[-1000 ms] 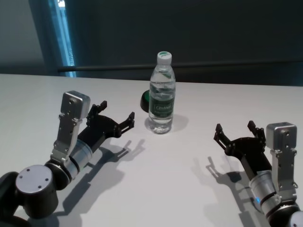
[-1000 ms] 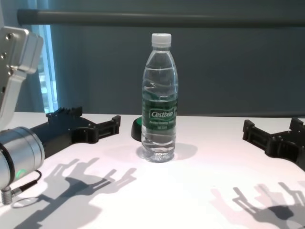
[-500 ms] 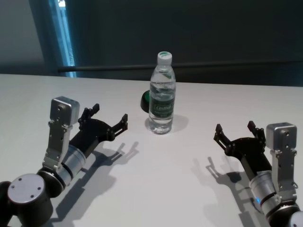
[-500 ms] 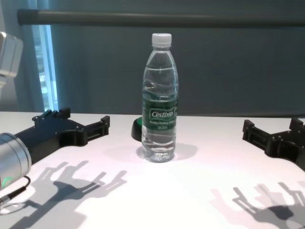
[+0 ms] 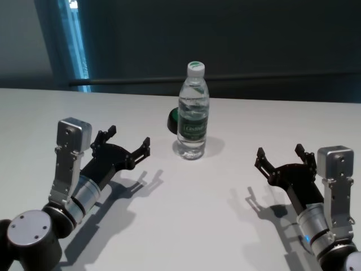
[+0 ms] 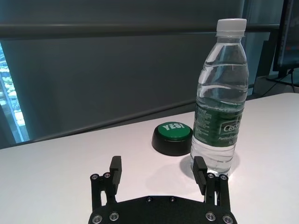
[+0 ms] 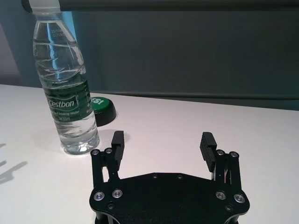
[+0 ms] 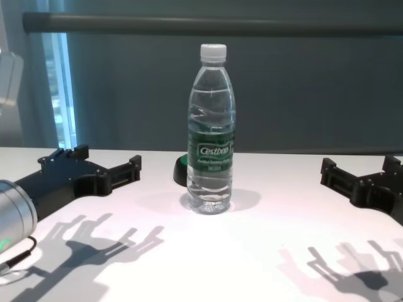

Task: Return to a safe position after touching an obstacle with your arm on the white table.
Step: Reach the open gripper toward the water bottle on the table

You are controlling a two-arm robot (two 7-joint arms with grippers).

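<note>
The left gripper [image 5: 125, 145] hangs low over the white table [image 5: 186, 214] with its two fingers spread wide and nothing between them, pointing toward the bottle [image 5: 192, 111] but well clear of it; seen from the head camera the bottle sits at about two o'clock from those fingertips, with bare tabletop and the gripper's own shadow in the gap. From the left wrist camera the same spread fingers [image 6: 115, 169] frame empty table, the bottle [image 6: 221, 98] standing upright beyond one of them and a low black button with a green top [image 6: 172, 138] just beside the bottle's base (it reads "YES!"). Further out, the right gripper [image 5: 280, 158] rests parked at roughly four o'clock from the bottle, also spread and holding nothing, its forearm angled back toward the robot's body. The bottle itself stands upright near the middle of the table, cap on, with the button at about eleven o'clock behind it. As for progress, my judgement is that the touching part is over and the retreat is all but done: there is no contact now and the bottle has not been knocked over. What seems left is for the left arm to stay about where it is, in a rest pose like the right arm's.
</note>
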